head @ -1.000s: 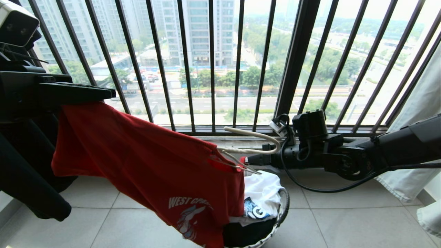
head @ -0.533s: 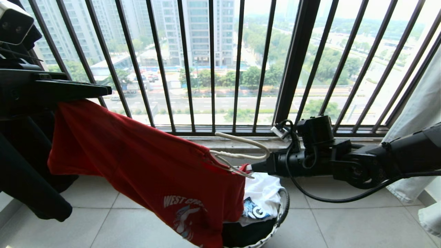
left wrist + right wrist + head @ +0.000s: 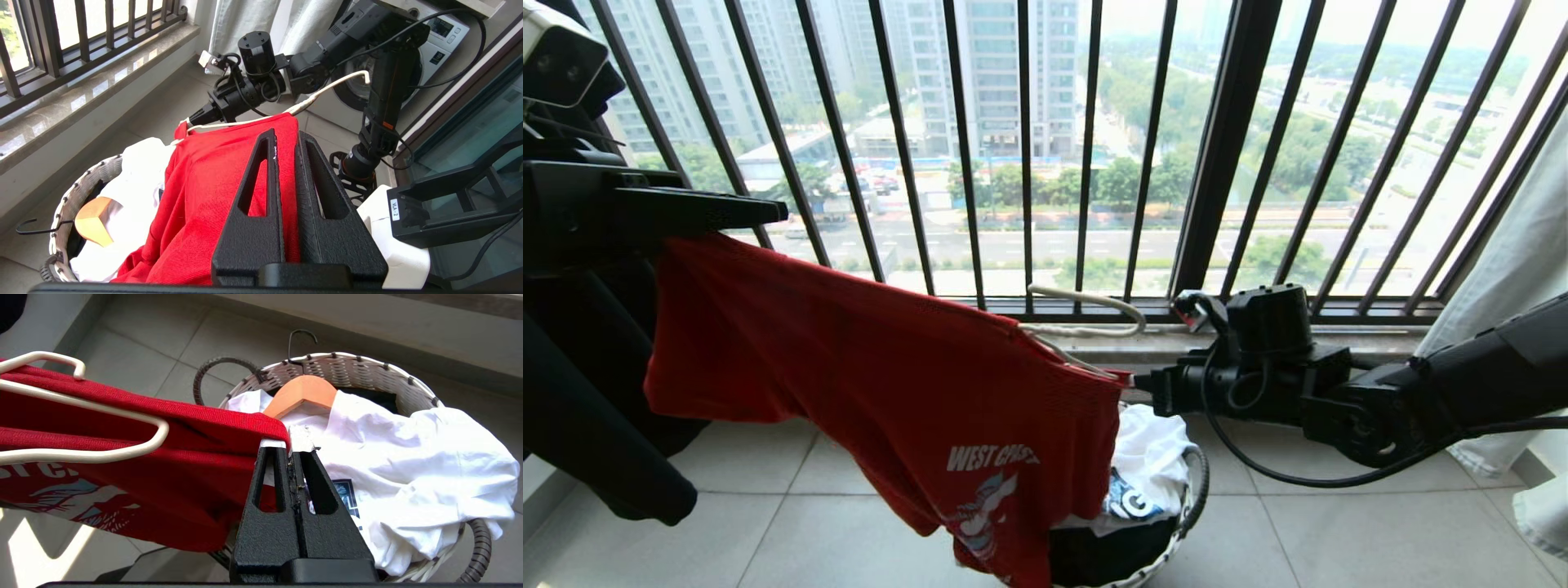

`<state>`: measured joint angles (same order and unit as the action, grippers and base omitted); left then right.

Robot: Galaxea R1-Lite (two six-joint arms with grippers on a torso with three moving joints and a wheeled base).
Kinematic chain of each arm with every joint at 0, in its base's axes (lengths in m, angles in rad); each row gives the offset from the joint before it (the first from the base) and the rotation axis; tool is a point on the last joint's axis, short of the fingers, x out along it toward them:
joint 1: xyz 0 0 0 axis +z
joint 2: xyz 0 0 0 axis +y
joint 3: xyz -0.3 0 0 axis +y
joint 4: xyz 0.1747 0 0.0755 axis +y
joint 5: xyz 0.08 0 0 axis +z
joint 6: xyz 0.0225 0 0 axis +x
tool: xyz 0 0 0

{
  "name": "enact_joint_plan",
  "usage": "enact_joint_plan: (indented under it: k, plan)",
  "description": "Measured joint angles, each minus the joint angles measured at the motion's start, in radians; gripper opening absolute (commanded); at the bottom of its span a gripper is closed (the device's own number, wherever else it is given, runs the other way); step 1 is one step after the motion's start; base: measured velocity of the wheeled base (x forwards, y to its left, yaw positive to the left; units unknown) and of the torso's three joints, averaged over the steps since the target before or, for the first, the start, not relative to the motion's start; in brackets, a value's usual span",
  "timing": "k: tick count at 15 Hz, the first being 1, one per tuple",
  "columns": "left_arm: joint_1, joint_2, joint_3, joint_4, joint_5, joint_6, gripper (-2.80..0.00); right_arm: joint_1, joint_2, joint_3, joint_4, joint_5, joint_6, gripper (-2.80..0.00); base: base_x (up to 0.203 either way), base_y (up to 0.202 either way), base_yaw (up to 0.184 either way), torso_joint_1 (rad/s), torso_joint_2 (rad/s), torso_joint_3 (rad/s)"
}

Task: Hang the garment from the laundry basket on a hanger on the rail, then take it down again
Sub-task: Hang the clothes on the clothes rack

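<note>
The red garment (image 3: 890, 384) hangs stretched between my two grippers above the laundry basket (image 3: 1196, 490), its "WEST" print facing me. My left gripper (image 3: 776, 216), high at the left, is shut on its cloth (image 3: 204, 183). My right gripper (image 3: 1139, 382) is shut on the garment's edge (image 3: 269, 430) over the basket (image 3: 347, 369). The off-white hanger (image 3: 1094, 298) sits partly inside the garment, its hook sticking out by the windowsill. One hanger arm (image 3: 159, 435) lies across the red cloth. The rail is out of view.
A white printed garment (image 3: 1147, 457), a tan wooden hanger (image 3: 300, 392) and dark cloth fill the basket. Dark clothing (image 3: 580, 408) hangs at the far left. Window bars (image 3: 1225, 139) stand close behind, a pale curtain (image 3: 1511, 286) at the right, and a washing machine (image 3: 441, 32) behind my right arm.
My right wrist has rolled and its gripper has shifted slightly right. The hanger hook has risen and moved left. The garment has pulled tauter and its print has come higher.
</note>
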<state>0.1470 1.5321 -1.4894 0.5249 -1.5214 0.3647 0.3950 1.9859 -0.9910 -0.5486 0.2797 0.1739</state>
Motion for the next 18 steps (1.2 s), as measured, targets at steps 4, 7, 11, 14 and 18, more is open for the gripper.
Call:
enact_joint_plan:
  k: [4,7,11,14,18]
  plan:
    - [0.0,0.004,-0.001,0.0,0.0,0.0,-2.8,0.066,0.017,0.016,-0.044,-0.109,0.021,-2.8,0.0,0.0,0.0,0.0,0.0,0.0]
    - [0.0,0.003,-0.001,0.0,-0.001,0.0,-2.8,0.08,-0.026,0.032,-0.016,-0.072,0.063,-2.8,0.0,0.0,0.0,0.0,0.0,0.0]
    - [0.002,0.001,-0.001,0.0,-0.001,0.0,-2.8,0.086,-0.105,0.024,0.13,0.148,0.152,-2.8,0.0,0.0,0.0,0.0,0.0,0.0]
    - [0.011,-0.001,-0.001,0.0,-0.001,-0.001,-2.8,0.086,-0.133,-0.001,0.176,0.272,0.213,0.0,0.0,0.0,0.0,0.0,0.0,0.0]
    - [0.018,-0.001,-0.005,0.0,-0.001,-0.002,-2.8,0.086,-0.141,-0.007,0.19,0.306,0.242,0.0,0.0,0.0,0.0,0.0,0.0,0.0]
